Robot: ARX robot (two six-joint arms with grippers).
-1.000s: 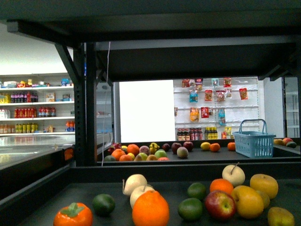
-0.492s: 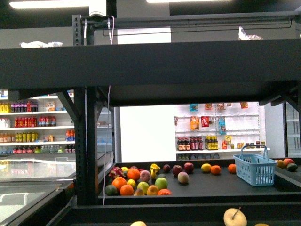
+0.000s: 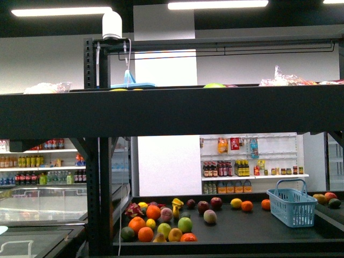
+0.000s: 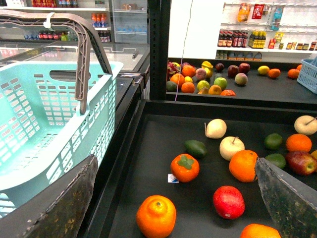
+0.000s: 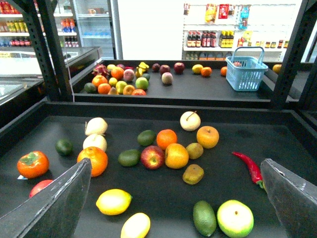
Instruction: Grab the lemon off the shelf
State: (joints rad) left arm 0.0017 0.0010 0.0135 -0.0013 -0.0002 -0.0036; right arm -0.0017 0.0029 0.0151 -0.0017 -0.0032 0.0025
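Shop interior: white wall shelving [image 3: 252,176] stocked with bottles and packets stands behind a black shelf [image 3: 172,113], whose upper deck crosses the front view as a broad dark band. Neither arm shows in that view. Past the perforated upright, a farther deck carries a cluster of mixed fruit and a blue basket [image 3: 292,207]. The right wrist view looks down on the near deck of the shelf [image 5: 223,186], which is strewn with fruit. The lemon [image 5: 114,202] lies on this deck toward the robot's side, untouched. It is just beside a second yellow oval fruit [image 5: 135,225] and near an orange [image 5: 92,161] and a dark avocado [image 5: 129,157]. The right gripper [image 5: 177,163] hangs above the deck with its two fingers spread wide and nothing between them. A red chili [image 5: 250,167] lies on the deck near one finger, well apart from the lemon. In the left wrist view the left gripper [image 4: 176,158] is likewise spread wide and empty, above the same deck of the shelf [image 4: 148,144]. There a persimmon [image 4: 184,167] with a small white tag beside it, a red apple [image 4: 228,202] and several oranges lie apart from one another. A teal basket [image 4: 44,124] with a grey handle stands beside the deck, outside its raised edge.
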